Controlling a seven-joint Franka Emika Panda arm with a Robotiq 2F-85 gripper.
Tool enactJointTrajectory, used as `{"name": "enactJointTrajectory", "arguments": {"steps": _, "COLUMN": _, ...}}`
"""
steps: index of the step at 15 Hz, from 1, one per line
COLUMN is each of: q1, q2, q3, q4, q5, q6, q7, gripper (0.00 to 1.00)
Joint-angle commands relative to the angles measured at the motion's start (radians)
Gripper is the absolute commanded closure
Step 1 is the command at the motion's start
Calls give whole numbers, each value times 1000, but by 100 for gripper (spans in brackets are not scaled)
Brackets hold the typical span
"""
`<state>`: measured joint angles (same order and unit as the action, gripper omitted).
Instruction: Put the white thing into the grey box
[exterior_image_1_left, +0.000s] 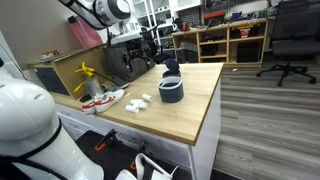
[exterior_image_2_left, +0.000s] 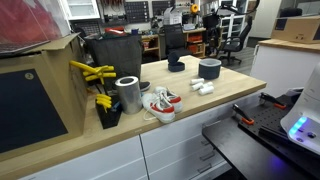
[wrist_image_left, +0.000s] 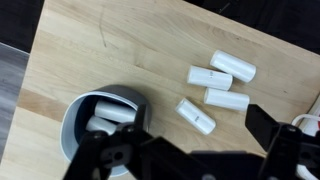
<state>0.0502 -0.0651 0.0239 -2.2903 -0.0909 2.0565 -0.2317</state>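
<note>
In the wrist view the grey tub (wrist_image_left: 72, 118) stands at the lower left with two white pieces (wrist_image_left: 108, 116) inside it. Several more white pieces lie on the wood to its right; the nearest one (wrist_image_left: 196, 116) lies between my fingers' span. My gripper (wrist_image_left: 182, 140) hangs well above the table, open and empty, with the left finger over the tub and the right finger beside the pieces. The tub (exterior_image_1_left: 171, 92) (exterior_image_2_left: 209, 69) and the loose pieces (exterior_image_1_left: 140, 102) (exterior_image_2_left: 203, 88) show in both exterior views. The gripper can be made out there.
A white-and-red pair of shoes (exterior_image_1_left: 103, 98) (exterior_image_2_left: 160, 103) lies further along the table. A metal can (exterior_image_2_left: 128, 93) and yellow tools (exterior_image_2_left: 95, 75) stand beyond it. A black object (exterior_image_1_left: 170, 68) sits behind the tub. The table edge (wrist_image_left: 30, 95) runs close to the tub.
</note>
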Motion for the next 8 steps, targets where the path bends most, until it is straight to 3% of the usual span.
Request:
{"name": "enactJointTrajectory", "arguments": {"steps": 1, "q1": -1, "q2": 43, "q3": 7, "q4": -32, "q5": -53, "q6": 64, "q7": -20, "gripper": 0}}
{"name": "enactJointTrajectory", "arguments": {"steps": 8, "q1": 40, "q2": 251, "q3": 65, "q4": -3, "q5": -65, "q6": 216, "q7": 18, "gripper": 0}}
